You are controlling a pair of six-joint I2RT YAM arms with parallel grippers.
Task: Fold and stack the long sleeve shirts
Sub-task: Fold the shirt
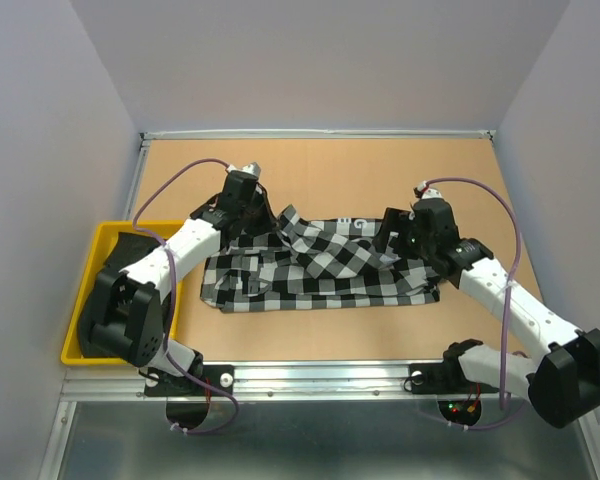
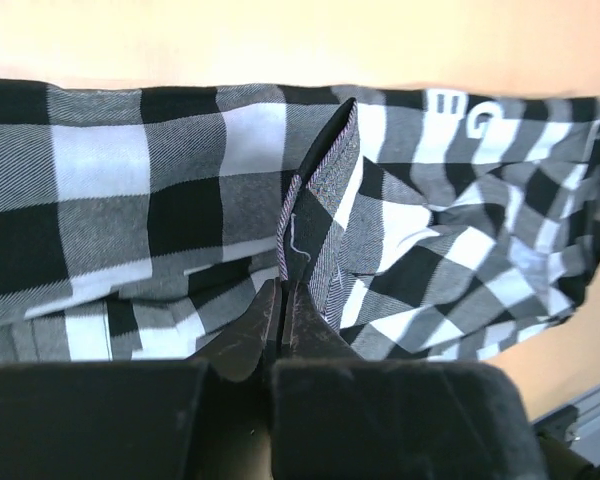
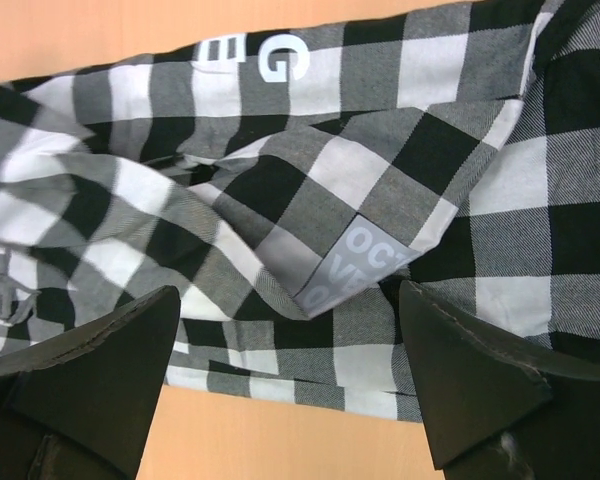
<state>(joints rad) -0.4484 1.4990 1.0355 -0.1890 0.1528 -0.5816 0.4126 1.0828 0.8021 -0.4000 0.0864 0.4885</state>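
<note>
Sprawling rumpled black-and-white check shirt

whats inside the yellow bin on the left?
Something dark, probably the plain black shirt, shows at the far end of the yellow bin. The left arm covers the rest of the inside.

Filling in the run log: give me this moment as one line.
left gripper: shut on checked shirt edge | right gripper: open, over checked shirt | checked shirt: rumpled, on table
</note>
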